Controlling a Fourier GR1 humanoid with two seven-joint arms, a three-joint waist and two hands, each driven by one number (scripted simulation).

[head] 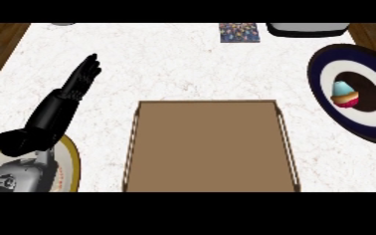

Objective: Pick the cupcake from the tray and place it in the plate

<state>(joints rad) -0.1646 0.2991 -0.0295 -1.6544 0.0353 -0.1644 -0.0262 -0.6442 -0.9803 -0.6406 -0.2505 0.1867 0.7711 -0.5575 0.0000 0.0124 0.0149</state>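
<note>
We see the little blue-topped cupcake [344,94] already sitting on the dark round plate [323,67], the brown tray [211,149] bare, our left hand [73,92] resting with straight fingers holding nothing.

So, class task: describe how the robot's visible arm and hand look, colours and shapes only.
Only the left hand shows: matte black, long and slim, with narrow segmented fingers. Below it sits a rounded black wrist section, then a grey forearm with a smooth casing and darker markings. No cables show.
</note>
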